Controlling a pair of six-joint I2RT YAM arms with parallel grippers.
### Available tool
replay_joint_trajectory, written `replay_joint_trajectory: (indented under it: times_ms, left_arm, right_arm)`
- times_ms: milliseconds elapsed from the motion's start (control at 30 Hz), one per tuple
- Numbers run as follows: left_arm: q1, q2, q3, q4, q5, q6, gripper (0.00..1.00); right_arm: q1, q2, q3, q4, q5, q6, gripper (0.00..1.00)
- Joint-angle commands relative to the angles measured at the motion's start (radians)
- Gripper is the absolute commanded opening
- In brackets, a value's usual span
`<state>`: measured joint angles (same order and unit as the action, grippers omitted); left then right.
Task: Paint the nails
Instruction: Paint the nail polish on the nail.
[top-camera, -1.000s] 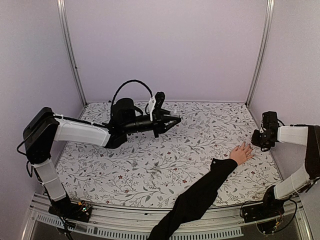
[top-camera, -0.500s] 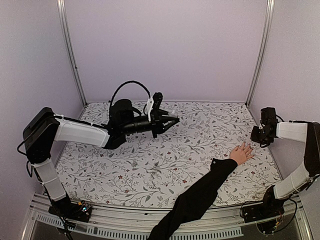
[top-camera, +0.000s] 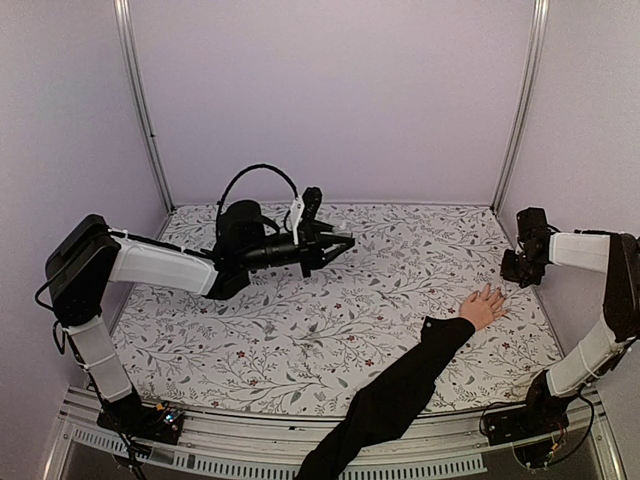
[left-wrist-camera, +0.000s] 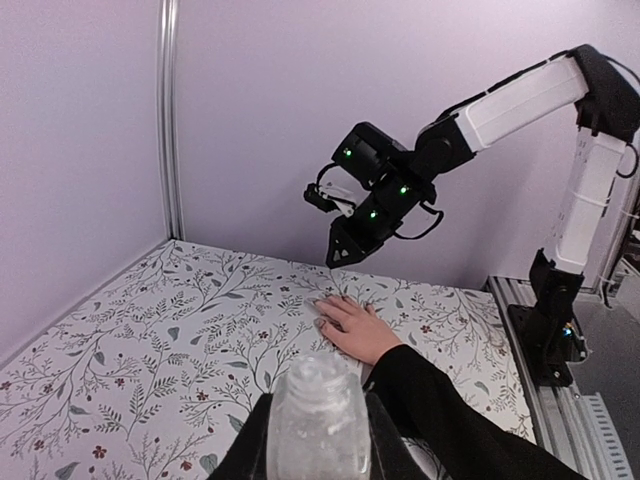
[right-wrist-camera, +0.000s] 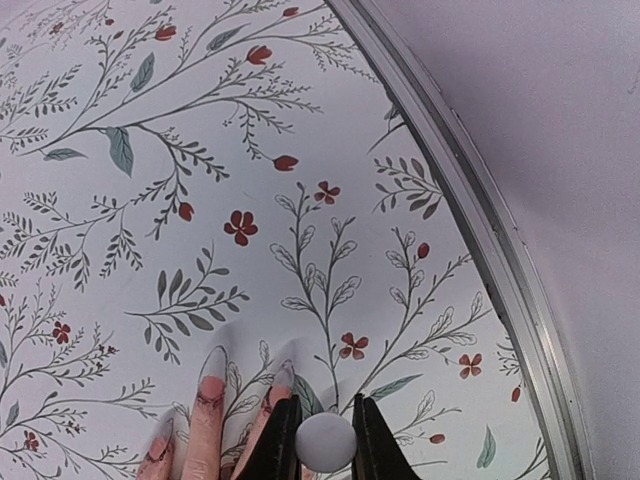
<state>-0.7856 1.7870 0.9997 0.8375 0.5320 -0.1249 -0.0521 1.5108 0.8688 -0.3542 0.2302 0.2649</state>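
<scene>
Right gripper (top-camera: 518, 270) pinches the brush (right-wrist-camera: 325, 442) at 1 o'clock of the hand (top-camera: 484, 306). Left gripper (top-camera: 340, 242) clamps the bottle (left-wrist-camera: 318, 425). The nails (right-wrist-camera: 211, 388) lie at the table's 3 o'clock. You're mid-painting, I'd say; next, lower the tip gently onto one nail.

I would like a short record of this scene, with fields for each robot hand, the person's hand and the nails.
left robot hand: shut on a clear bottle, held in the air
right robot hand: shut on a white knob, above the fingertips
person's hand: flat on the flowered table, fingers spread
nails: at least three seen, pinkish
</scene>
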Motion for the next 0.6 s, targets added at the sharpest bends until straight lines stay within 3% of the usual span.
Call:
replay_joint_trajectory:
  times_ms: [0, 567]
  left_arm:
    - [0.022, -0.002, -0.013, 0.056, 0.014, -0.008, 0.0]
    - [0.034, 0.002, -0.024, 0.077, 0.018, -0.023, 0.0]
  right_arm:
    - [0.006, 0.03, 0.022, -0.027, 0.002, -0.01, 0.0]
    - [0.039, 0.062, 0.032, -0.025, 0.0, 0.002, 0.0]
